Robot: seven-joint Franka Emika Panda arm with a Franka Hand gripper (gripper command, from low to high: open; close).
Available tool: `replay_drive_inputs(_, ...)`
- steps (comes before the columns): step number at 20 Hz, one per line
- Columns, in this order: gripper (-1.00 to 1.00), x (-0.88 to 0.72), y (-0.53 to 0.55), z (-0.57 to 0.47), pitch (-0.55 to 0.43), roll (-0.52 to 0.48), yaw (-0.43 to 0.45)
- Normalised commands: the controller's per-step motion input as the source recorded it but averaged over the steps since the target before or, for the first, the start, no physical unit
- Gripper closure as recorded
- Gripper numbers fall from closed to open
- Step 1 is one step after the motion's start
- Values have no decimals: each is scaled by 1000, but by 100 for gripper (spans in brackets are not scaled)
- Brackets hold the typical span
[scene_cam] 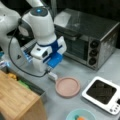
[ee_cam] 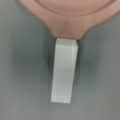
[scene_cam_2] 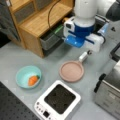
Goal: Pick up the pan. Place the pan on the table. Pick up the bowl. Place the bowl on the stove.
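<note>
While the pan (scene_cam: 67,86) lies flat on the bench (scene_cam: 75,67) beside the empty stove (scene_cam: 102,94), the gripper (scene_cam: 50,72) hangs over its handle (scene_cam: 52,76). In a front view, the bowl (scene_cam_2: 28,77) waits apart. The wrist view shows only the handle and part of the pan's body; the gripper's state cannot be told.
</note>
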Motion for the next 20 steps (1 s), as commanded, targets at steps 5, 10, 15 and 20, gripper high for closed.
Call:
replay_drive_inputs(5, -100, 179, -58, 96, 186, 116, 48)
replay_drive_inputs(10, -100, 180, -58, 97, 185, 116, 48)
replay_drive_inputs(15, -100, 180, -58, 97, 185, 116, 48)
replay_drive_inputs(20, -100, 180, -58, 97, 185, 116, 48)
